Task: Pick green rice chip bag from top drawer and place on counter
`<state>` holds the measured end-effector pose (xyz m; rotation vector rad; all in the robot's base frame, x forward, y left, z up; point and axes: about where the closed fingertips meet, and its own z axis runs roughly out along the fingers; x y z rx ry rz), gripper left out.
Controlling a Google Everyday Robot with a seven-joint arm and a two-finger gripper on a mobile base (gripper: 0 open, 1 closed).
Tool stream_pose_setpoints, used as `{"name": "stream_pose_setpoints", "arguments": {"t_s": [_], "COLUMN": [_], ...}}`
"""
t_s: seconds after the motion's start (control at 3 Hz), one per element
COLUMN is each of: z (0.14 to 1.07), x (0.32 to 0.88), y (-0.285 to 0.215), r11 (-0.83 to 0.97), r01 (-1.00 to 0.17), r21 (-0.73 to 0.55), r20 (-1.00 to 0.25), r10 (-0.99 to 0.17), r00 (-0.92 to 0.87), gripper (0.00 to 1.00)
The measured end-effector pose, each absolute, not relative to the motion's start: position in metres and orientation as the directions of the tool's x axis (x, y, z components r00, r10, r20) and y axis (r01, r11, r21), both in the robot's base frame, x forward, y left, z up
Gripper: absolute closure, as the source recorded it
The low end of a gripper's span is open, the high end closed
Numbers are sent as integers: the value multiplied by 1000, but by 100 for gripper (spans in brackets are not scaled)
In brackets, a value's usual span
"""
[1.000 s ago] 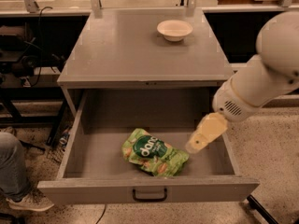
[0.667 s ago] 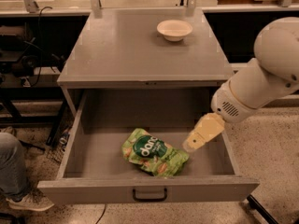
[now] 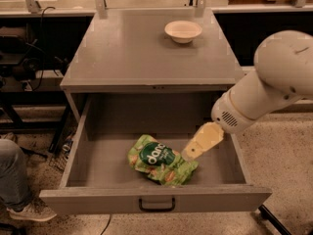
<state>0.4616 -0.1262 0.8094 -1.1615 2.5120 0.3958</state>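
The green rice chip bag (image 3: 160,159) lies flat on the floor of the open top drawer (image 3: 93,168), near its front middle, logo up. The gripper (image 3: 191,152) hangs from the white arm inside the drawer, just right of the bag and close to its right edge; its cream fingers (image 3: 203,140) point down and left. It holds nothing that I can see. The grey counter (image 3: 127,53) above the drawer is bare apart from a bowl.
A cream bowl (image 3: 183,31) stands at the back right of the counter. The drawer's front panel with its dark pull handle (image 3: 156,204) sticks out toward me. A person's leg and shoe (image 3: 19,190) are at the lower left. Dark shelving stands to the left.
The gripper has moved left and a little down inside the drawer, closer to the bag's right edge. The bag has not moved.
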Motion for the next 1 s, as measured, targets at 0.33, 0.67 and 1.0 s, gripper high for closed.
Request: {"name": "stream_pose_setpoints", "arguments": {"t_s": [0.33,0.67,1.0], "z": [781,754,725], "x": [479,493,502], "y": [-98,-72,-52], "r11": [635,636,628], "r01": [-760,-755,-758], "r21": [137,161,179], "r20": [-446,-457,-462], "r10": [-645,-630,-626], "r00": [-620,-628,-628], "gripper": [0,0,0]}}
